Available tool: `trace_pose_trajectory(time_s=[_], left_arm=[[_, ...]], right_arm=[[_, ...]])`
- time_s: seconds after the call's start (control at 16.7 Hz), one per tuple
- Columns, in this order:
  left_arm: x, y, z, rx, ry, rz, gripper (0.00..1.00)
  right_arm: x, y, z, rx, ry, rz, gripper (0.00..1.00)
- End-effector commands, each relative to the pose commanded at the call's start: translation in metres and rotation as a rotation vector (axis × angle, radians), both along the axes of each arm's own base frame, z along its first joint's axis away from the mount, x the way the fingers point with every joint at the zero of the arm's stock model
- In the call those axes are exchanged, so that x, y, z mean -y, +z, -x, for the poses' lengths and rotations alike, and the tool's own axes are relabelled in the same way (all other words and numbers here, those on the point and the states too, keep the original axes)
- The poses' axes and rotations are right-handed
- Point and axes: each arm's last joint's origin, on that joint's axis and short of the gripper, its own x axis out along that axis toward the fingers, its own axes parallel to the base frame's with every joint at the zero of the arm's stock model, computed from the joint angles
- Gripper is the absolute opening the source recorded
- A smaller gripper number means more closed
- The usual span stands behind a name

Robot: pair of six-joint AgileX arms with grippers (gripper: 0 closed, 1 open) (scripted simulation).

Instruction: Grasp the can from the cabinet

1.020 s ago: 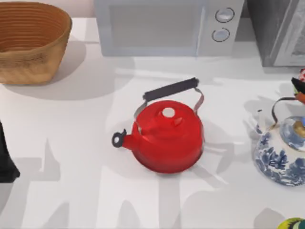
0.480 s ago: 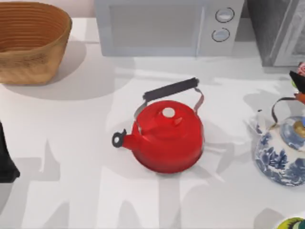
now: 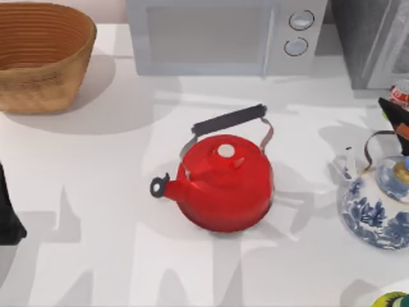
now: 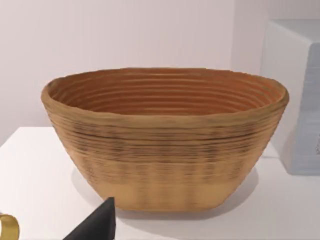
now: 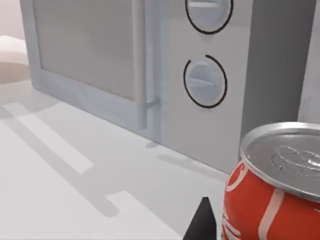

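Note:
The can [image 3: 401,93] is a red-and-white sliver at the table's far right edge, just in front of the grey cabinet [image 3: 370,41]. My right gripper [image 3: 396,110] is shut on it, a dark shape above the blue-and-white kettle. The right wrist view has the can [image 5: 272,190] close up, red with a silver lid, with one black fingertip [image 5: 202,224] beside it. My left arm [image 3: 7,217] is parked at the table's left edge.
A red kettle [image 3: 223,182] stands mid-table. A blue-and-white kettle [image 3: 377,208] sits at the right, under the right gripper. The microwave [image 3: 223,35] is at the back, a wicker basket [image 3: 38,54] back left, and a round yellow-green thing [image 3: 391,299] front right.
My right gripper and the can have shifted a little to the left and toward the back. The kettles and the left arm have not moved.

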Motion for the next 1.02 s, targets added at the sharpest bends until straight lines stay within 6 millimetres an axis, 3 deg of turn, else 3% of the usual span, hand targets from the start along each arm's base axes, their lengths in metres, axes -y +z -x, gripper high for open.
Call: trace_pose_trajectory(time_s=[0.66,1.02], left_arm=[[0.0000,0.0000,0.0000,0.000,0.000,0.000,1.00],[0.0000,0.0000,0.0000,0.000,0.000,0.000,1.00]], right_arm=[[0.0000,0.0000,0.0000,0.000,0.000,0.000,0.98],[0.0000,0.0000,0.0000,0.000,0.000,0.000,1.00]])
